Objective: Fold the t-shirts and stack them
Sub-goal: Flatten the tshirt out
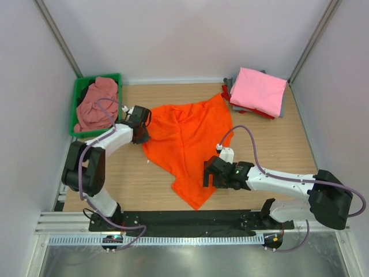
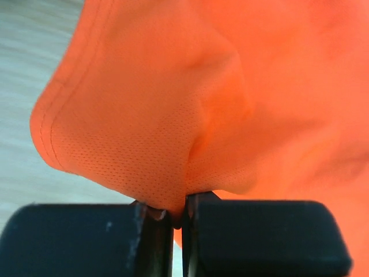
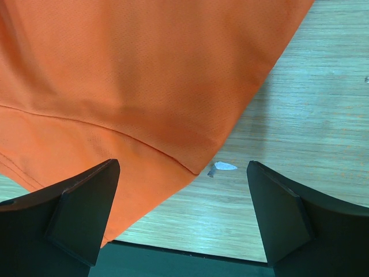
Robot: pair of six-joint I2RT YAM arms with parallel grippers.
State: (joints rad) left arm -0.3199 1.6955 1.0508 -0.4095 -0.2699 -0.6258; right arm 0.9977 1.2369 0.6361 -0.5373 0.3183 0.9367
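l gripper [image 2: 179,210] pinched shut on a fold of the orange shirt [image 1: 187,144] at its left edge. r gripper [image 3: 183,190] jaws wide apart, holding nothing, over the shirt's near sleeve, by a white scrap [image 3: 222,167] on the table [image 1: 288,150]. shirt lies spread mid-table. green bin [image 1: 79,92], far left, holds a crumpled dusty-pink shirt [image 1: 97,107]. far right: folded stack w/ pink shirt [image 1: 259,91] on top, grey shirt [image 1: 231,82] and red shirt [image 1: 226,93] edges under.

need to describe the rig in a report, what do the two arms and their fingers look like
The left arm and right arm have white links, bulky black joints and black wrist units. A mauve cable loops along each. The left fingers are flat black blocks; the right fingers are black wedges.
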